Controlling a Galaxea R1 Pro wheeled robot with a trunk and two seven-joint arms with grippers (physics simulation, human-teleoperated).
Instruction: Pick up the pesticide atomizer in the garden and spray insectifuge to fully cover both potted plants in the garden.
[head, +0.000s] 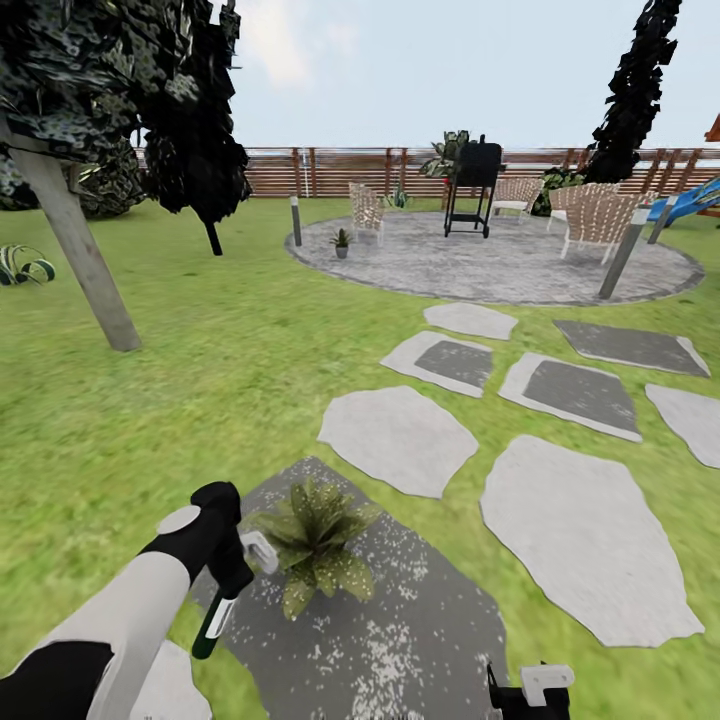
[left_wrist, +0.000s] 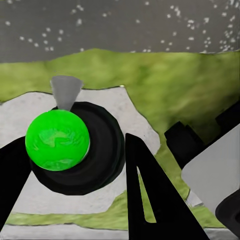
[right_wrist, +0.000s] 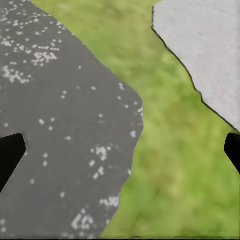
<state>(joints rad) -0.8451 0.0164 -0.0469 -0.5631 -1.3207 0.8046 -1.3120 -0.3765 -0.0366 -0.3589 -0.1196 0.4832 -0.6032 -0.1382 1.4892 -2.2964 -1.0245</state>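
Note:
My left gripper (head: 228, 578) is shut on the pesticide atomizer (head: 213, 627), a dark green bottle with a white label that hangs tilted. Its pale trigger head (head: 258, 551) points at the near potted plant (head: 315, 546). That plant stands on a dark speckled stepping stone (head: 400, 640). In the left wrist view the atomizer (left_wrist: 57, 140) shows end-on as a green round shape in a dark ring, held between the black fingers (left_wrist: 150, 200). A second potted plant (head: 342, 240) stands far off at the patio's edge. My right gripper (head: 530, 690) (right_wrist: 122, 152) is open and empty over stone and grass.
Pale stepping stones (head: 585, 540) lead to the round paved patio (head: 500, 265), which holds a black grill (head: 472, 185) and woven chairs (head: 598, 222). A leaning tree trunk (head: 85, 260) rises at the left. Grey bollard lamps (head: 295, 220) edge the patio. A brown fence (head: 330, 172) closes the back.

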